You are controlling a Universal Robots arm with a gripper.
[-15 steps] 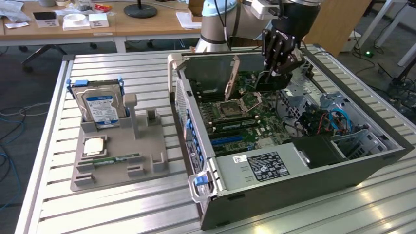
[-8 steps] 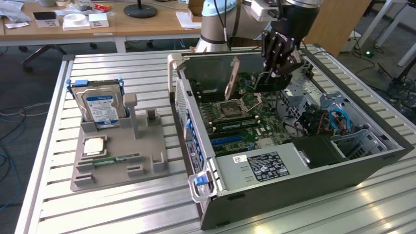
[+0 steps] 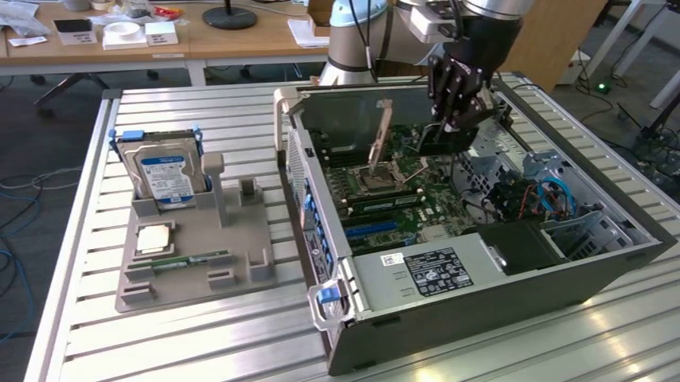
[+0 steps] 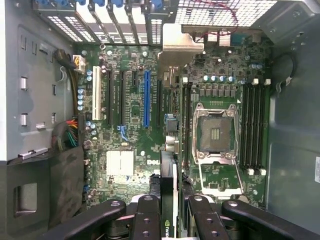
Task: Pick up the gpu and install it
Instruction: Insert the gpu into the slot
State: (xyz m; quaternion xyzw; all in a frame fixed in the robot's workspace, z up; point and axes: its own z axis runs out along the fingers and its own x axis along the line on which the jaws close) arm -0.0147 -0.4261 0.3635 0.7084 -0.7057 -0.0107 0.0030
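We see the hand [image 3: 451,119] clamped on the gpu [image 4: 171,170], holding it edge-down over the motherboard [image 4: 130,125] inside the open case [image 3: 499,306], at about 1 o'clock from the CPU socket [image 3: 381,177] in the exterior view. Misalignment looks like the main risk. The card hangs between the blue slot [image 4: 146,97] and the socket, so pressing down off-slot could damage contacts, or its bracket might snag the case's rear frame.

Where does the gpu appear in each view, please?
Exterior view: the gpu hangs from the end effector, above the motherboard inside the open case.
Wrist view: the gpu shows edge-on between the end effector's fingers, over the board.
Shared landmark: the CPU socket, close beside the card in both.
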